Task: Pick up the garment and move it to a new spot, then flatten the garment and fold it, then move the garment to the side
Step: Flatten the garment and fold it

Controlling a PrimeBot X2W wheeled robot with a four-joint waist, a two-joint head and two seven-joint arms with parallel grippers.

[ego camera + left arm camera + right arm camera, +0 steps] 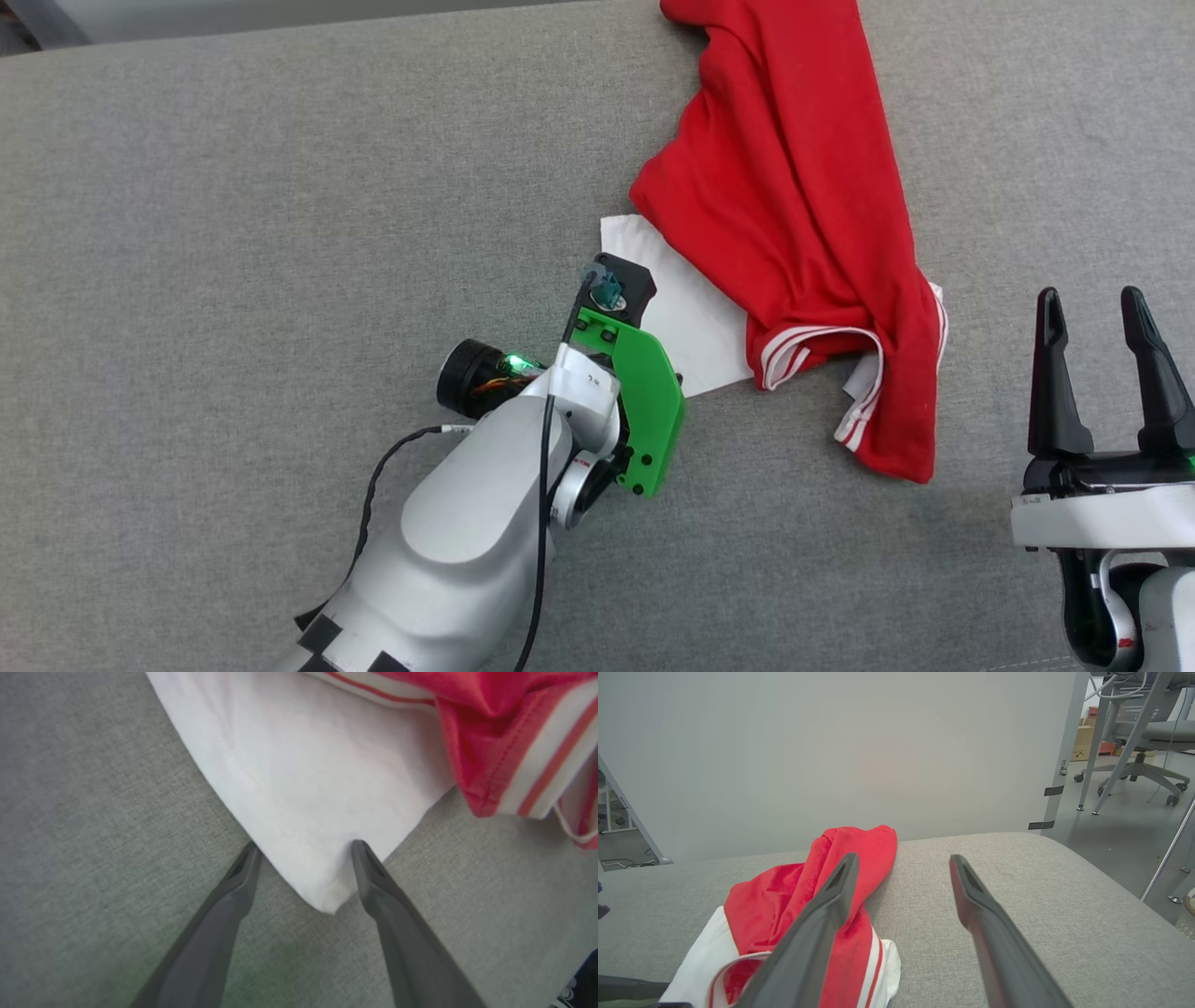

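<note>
The garment (794,187) stretches away from the robot, white sleeve (691,308) pointing left.

The head view looks almost straight down on the grey cushion (233,233) from well above. The left wrist view hangs close over the white sleeve (299,765) of the jersey (794,187), while the right wrist view looks low and level across the cushion toward a wall (831,742). All three share the jersey.

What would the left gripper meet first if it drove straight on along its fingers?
The white sleeve of the jersey: its corner lies between the fingertips of the open left gripper, with the grey cushion underneath. Depth is unclear.
</note>
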